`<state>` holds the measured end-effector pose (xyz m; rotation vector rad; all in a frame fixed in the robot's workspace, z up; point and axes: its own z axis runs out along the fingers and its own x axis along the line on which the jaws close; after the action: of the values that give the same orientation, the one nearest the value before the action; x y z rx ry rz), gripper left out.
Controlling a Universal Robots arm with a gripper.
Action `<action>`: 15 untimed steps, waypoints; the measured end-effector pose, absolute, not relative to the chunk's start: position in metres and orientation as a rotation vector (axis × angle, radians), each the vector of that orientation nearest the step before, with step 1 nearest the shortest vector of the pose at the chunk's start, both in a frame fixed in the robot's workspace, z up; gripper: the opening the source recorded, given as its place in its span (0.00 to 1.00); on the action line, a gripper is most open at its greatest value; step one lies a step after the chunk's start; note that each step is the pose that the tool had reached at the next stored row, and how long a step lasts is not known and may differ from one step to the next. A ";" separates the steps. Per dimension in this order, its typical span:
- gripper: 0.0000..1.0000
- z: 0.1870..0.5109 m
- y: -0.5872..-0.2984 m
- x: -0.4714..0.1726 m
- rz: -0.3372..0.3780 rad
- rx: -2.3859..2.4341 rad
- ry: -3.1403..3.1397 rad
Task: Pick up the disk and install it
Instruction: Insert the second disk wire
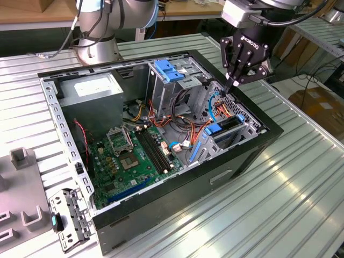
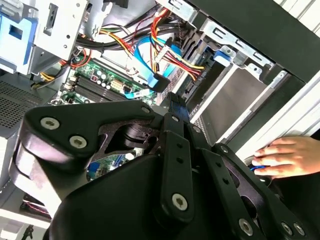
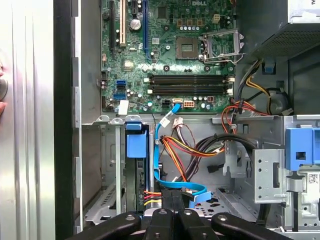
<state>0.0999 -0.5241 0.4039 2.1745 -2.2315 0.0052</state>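
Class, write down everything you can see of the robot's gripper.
The gripper is black and looks like metal, built from bolted linkage bars with pale screw heads. Its fingers are pressed together with nothing between them. It points down into the open computer case, just above the coloured cables by the drive bay. Whether the tips touch a cable cannot be told.

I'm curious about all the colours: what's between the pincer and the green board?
In the first wrist view: a blue cable and orange, red, yellow wires.
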 end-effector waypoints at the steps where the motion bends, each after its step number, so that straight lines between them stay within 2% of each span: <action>1: 0.11 0.404 -0.524 0.100 0.005 2.174 -2.231; 6: 0.11 0.404 -0.523 0.100 0.006 2.174 -2.231; 7: 0.17 0.404 -0.521 0.100 0.016 2.170 -2.227; 8: 0.17 0.404 -0.519 0.100 0.028 2.164 -2.221; 9: 0.24 0.404 -0.516 0.100 0.036 2.160 -2.217; 13: 0.25 0.403 -0.504 0.101 0.079 2.140 -2.197; 14: 0.31 0.402 -0.500 0.102 0.104 2.128 -2.185; 15: 0.31 0.398 -0.497 0.102 0.108 2.126 -2.183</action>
<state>0.1020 -0.4965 0.3984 2.1260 -2.1832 0.1076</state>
